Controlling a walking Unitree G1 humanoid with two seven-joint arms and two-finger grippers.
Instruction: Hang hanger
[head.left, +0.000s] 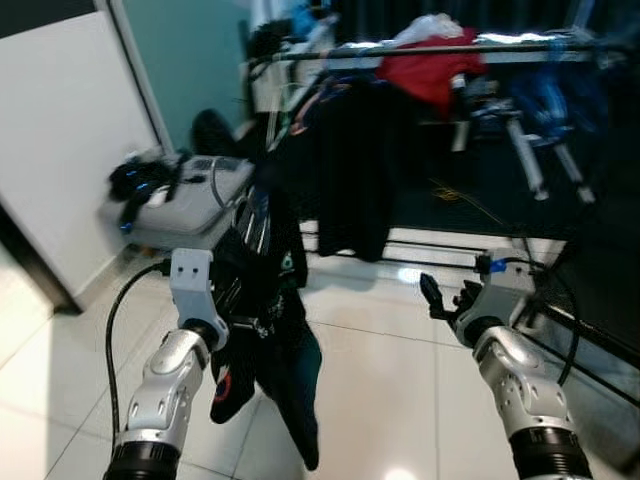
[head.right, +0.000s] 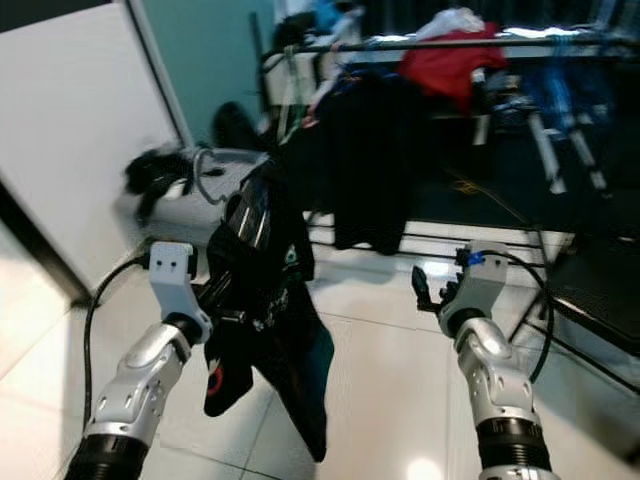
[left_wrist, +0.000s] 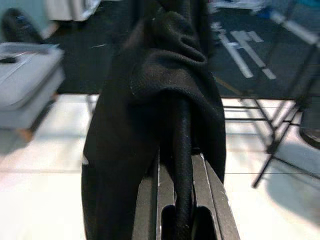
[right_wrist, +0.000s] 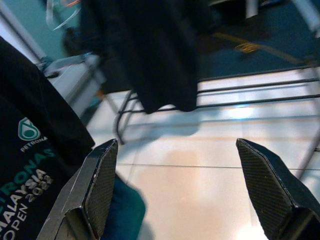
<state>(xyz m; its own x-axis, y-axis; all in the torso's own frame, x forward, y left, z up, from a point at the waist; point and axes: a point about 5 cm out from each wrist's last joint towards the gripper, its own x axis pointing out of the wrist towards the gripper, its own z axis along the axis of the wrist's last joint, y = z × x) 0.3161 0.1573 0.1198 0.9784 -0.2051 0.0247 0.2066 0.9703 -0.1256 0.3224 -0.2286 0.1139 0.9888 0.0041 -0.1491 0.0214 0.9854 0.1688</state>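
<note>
A black T-shirt (head.left: 265, 300) with white and teal lettering (right_wrist: 30, 165) hangs on a grey hanger (left_wrist: 182, 145), which the cloth mostly hides. My left gripper (left_wrist: 181, 160) is shut on a fold of the shirt and holds it up at mid-left, in front of the rack. Farther back at the top runs the clothes rail (head.left: 520, 42), with a black garment (head.left: 350, 170) hanging from it and a red one (head.left: 430, 65) draped over it. My right gripper (head.left: 448, 296) is open and holds nothing; it hovers over the tiles to the right of the shirt, below the rail.
A grey padded seat with black cables on it stands on the floor at left, beside a white panel (head.left: 60, 130). The rack's base bars (head.left: 450, 245) cross the floor ahead. A dark metal frame (head.left: 590, 320) stands at right.
</note>
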